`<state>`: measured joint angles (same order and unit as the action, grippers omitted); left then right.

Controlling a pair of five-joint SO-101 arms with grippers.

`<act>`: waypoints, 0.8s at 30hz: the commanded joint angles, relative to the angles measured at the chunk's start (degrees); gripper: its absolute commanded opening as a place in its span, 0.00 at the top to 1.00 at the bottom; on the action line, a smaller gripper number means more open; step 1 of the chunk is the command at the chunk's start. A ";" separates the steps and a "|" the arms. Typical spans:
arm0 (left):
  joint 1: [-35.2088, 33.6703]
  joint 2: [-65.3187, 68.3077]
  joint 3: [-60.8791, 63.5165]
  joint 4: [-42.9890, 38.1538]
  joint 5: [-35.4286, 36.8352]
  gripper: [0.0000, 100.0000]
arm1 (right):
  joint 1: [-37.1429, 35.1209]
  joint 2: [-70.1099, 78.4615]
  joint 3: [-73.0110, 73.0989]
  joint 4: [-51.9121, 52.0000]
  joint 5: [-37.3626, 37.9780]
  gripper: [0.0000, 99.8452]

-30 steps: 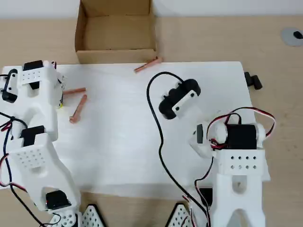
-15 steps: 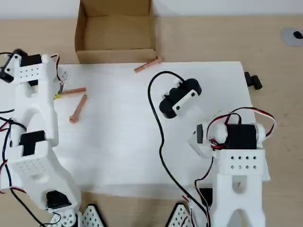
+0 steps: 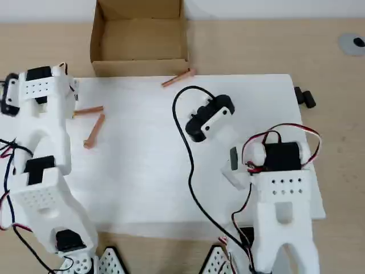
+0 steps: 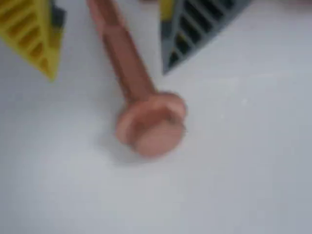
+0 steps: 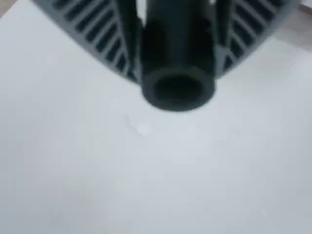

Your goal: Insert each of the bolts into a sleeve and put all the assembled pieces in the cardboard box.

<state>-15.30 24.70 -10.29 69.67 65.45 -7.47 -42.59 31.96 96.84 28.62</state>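
The right gripper [image 5: 178, 73] is closed around a black sleeve [image 5: 178, 92], holding it over the white mat [image 3: 142, 182]. The left gripper [image 4: 107, 68] stands open, its fingers on either side of a bolt [image 4: 146, 122] that lies on the mat, apparently without touching it. A second bolt [image 3: 94, 131] lies just beside. Farther off, a third bolt [image 3: 178, 78] lies at the mat's edge, near the cardboard box [image 3: 140, 67].

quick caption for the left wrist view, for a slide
Open left claw straddles a copper-coloured bolt lying on the white sheet.
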 commanded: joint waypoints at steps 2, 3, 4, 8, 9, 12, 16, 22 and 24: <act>1.85 1.45 -2.29 -0.79 8.79 0.83 | -1.27 1.36 -3.21 -0.09 -0.62 0.99; 1.93 2.15 -2.46 -0.88 9.76 0.83 | -1.45 1.63 -3.21 -0.09 -0.62 0.99; 2.02 2.95 -2.46 -1.67 9.93 0.83 | -1.45 1.63 -3.21 -0.09 -0.62 0.99; 1.67 5.93 -2.37 -5.36 10.11 0.83 | -1.71 1.63 -3.21 -0.09 -0.62 0.99; 1.58 6.64 -2.37 -6.07 10.11 0.83 | -1.71 1.63 -3.21 -0.09 -0.62 0.99; 1.49 8.04 -2.37 -7.38 10.11 0.83 | -1.71 1.63 -3.21 -0.09 -0.62 0.99; 1.58 8.57 -2.37 -8.35 10.02 0.83 | -1.71 1.71 -3.21 -0.09 -0.62 0.99; -0.70 8.57 -2.37 -8.09 10.11 0.83 | -1.71 1.71 -3.21 -0.09 -0.62 0.99; -2.02 8.48 -2.37 -8.09 10.11 0.83 | -1.71 1.71 -3.21 -0.09 -0.62 0.99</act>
<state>-14.68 31.91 -10.81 64.84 75.21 -8.35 -41.01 31.96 96.84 28.62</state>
